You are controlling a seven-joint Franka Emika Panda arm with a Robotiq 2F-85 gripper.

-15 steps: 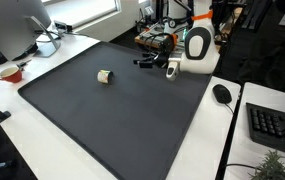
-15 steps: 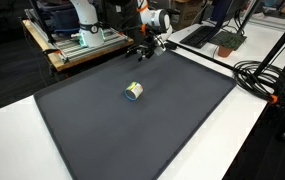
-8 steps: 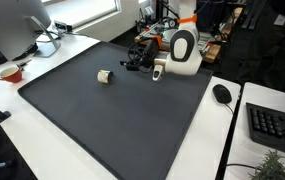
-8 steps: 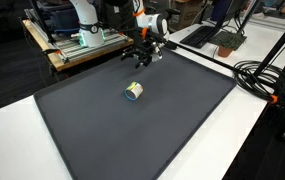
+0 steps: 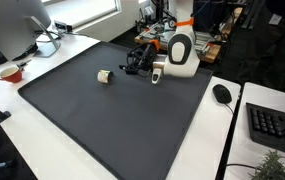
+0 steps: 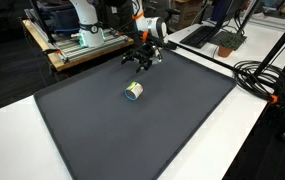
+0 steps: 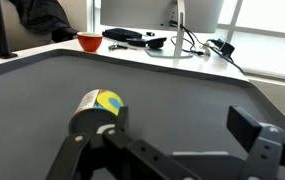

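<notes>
The arm reaches low over the mat (image 5: 102, 125), its wrist bent so the gripper (image 5: 134, 62) points almost level at the roll (image 5: 104, 76), near it but apart. The wrist view shows the fingers spread wide, holding nothing. The roll lies on its side on the mat. Its curved side is white, yellow and blue, with any print too blurred to read.
</notes>
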